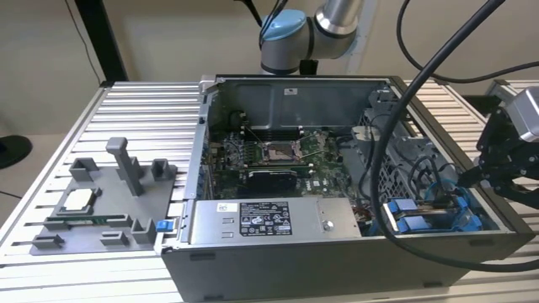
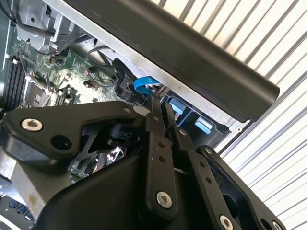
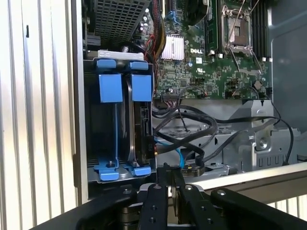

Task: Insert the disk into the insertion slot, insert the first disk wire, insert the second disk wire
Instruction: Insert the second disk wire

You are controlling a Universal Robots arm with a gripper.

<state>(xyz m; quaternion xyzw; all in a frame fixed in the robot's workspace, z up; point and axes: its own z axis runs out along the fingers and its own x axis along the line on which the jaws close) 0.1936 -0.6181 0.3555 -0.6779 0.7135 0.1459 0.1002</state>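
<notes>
Exterior view: the black two-fingered gripper hangs over the open grey metal computer case, at the corner on the exterior view's right, likely to reach the cabling.
Second wrist view: its fingers are drawn almost together beside a flat blue wire; I cannot tell whether they pinch anything.
First wrist view: the silver-grey, blue-framed disk stands edge-on inside the grey-walled insertion slot, its connector end apparently facing the wires.

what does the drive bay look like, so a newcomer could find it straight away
Start at the open computer case on the ribbed metal table. Look at its near corner on the exterior view's right, past the grey box with the sticker. The drive bay is the pocket with two bright blue plastic tabs side by side.
</notes>
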